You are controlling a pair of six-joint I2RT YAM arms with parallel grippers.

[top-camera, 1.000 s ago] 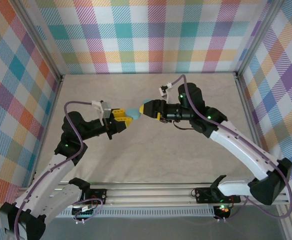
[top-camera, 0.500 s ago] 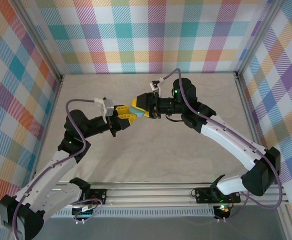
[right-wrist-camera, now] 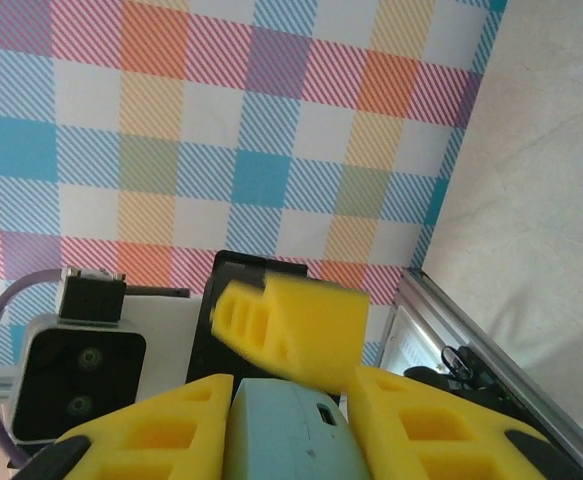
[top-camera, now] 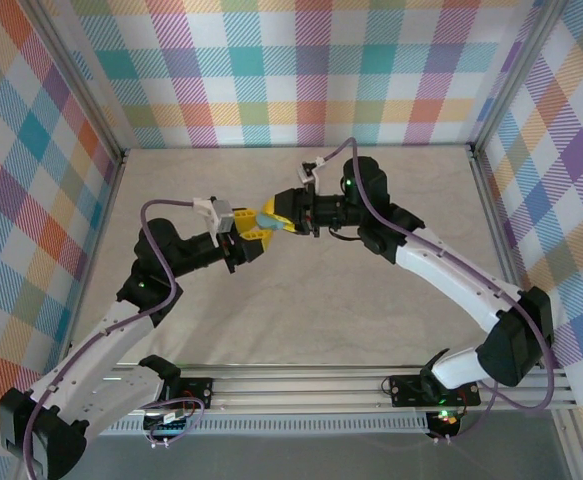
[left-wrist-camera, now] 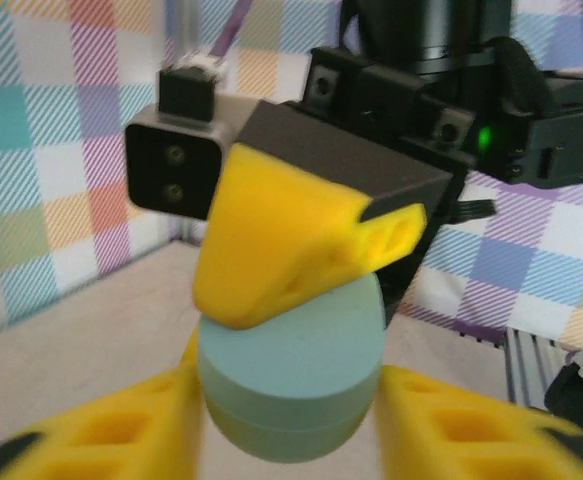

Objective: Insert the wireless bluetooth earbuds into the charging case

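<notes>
charging case (left-wrist-camera: 291,385): pale-blue, smooth and rounded, lid shut, held in the air above the table (top-camera: 311,300) between the two arms. the right gripper (right-wrist-camera: 291,405) has its jaws clamped on the case's sides; the left gripper (left-wrist-camera: 286,405) is opening its jaws to let go of it. probably light, rigid and slippery, so best gripped across the flatter sides, away from the lid seam.

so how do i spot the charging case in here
Look over the beige table where the left gripper and right gripper meet tip to tip. Between them is the charging case, a pale-blue rounded puck, blue where they are yellow and black.
</notes>
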